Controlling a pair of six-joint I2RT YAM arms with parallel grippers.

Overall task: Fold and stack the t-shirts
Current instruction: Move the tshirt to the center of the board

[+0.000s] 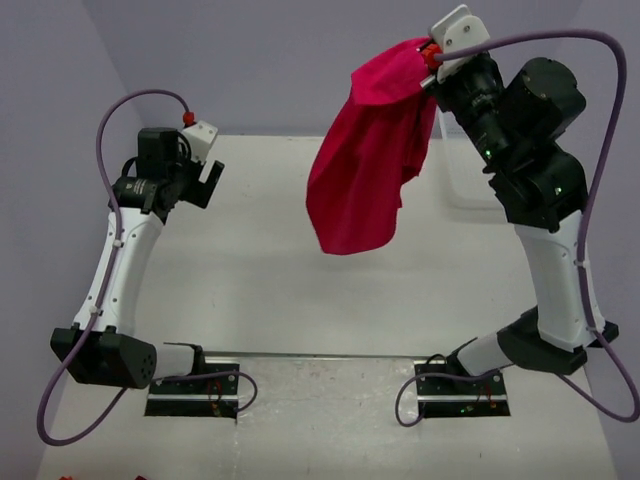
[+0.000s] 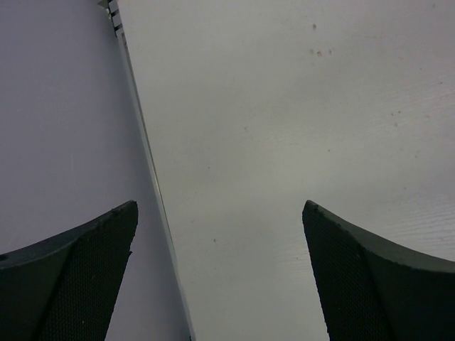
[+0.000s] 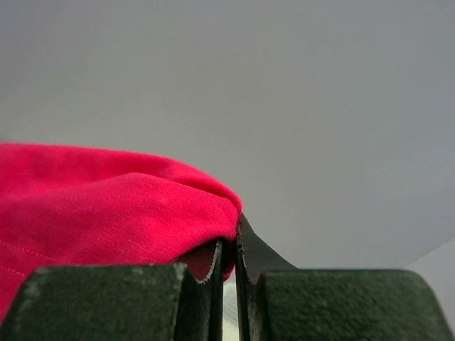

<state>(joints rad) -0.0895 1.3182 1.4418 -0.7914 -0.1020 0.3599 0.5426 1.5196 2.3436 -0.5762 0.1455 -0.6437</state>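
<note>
One red t-shirt hangs bunched and unfolded above the table, pinched at its top edge by the right fingers, while the left fingers gape wide and empty, so folding and stacking appear not yet begun.

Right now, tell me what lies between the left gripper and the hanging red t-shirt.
Nothing: in the top external view, only bare white table shows between the left gripper and the t-shirt.
</note>
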